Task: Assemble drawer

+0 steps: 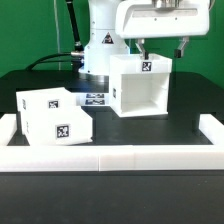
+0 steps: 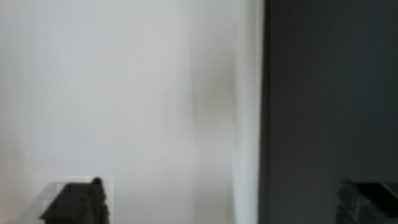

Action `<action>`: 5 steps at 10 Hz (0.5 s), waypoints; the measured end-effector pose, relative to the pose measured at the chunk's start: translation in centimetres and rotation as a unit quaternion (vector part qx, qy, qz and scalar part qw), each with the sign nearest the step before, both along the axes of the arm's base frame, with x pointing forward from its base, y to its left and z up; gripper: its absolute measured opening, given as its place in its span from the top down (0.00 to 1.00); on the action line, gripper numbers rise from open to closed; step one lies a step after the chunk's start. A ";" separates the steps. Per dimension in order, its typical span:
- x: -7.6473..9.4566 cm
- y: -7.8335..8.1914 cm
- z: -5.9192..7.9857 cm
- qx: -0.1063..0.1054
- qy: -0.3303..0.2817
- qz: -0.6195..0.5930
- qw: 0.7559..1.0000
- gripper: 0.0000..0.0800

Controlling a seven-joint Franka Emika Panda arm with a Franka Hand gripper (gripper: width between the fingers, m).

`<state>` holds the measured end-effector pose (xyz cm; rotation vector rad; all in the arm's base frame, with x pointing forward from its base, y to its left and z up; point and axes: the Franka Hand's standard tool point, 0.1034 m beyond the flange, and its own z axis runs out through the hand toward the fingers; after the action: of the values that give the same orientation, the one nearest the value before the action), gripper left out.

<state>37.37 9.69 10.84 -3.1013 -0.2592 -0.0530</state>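
Hand (image 1: 163,46) hangs above the upper edge of the large case (image 1: 138,90), opened wide and gripping nothing. In the exterior view one finger (image 1: 143,46) stands over the case's top panel and the other (image 1: 184,46) lies beyond its edge, toward the exterior view's right. The wrist view agrees: two dark fingertips (image 2: 75,202) sit far apart, with the white case surface (image 2: 125,100) under one and dark worktop (image 2: 329,100) under the other, so the case's edge falls between them. Contact between fingers and case cannot be confirmed from either view. Judgement: the hand is set astride that side wall so that closing would pinch it, giving a firm hold for shifting or squaring the case. The case stands upright on the worktop (image 1: 150,135), open front toward the camera, a square tag on its top. This orientation suits receiving the trays from the front. The two smaller trays (image 1: 55,118) lie close together toward the exterior view's left, well apart from the case and not yet inserted; where one ends and the other begins is unclear. The marker board (image 1: 97,99) lies flat between trays and case. Low wall strips (image 1: 110,158) border the work area, presumably as stops to brace parts against. Assembly is judged to be at an early stage.
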 end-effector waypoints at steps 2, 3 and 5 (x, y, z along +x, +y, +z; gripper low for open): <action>-0.2 0.2 -0.4 -0.002 0.004 -0.004 1.000 0.19; -0.1 0.3 -0.3 -0.001 0.004 -0.004 1.000 0.23; 0.0 0.2 -0.3 -0.001 0.004 -0.004 1.000 0.44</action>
<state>37.35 9.88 10.54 -3.1041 -0.2475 -0.0402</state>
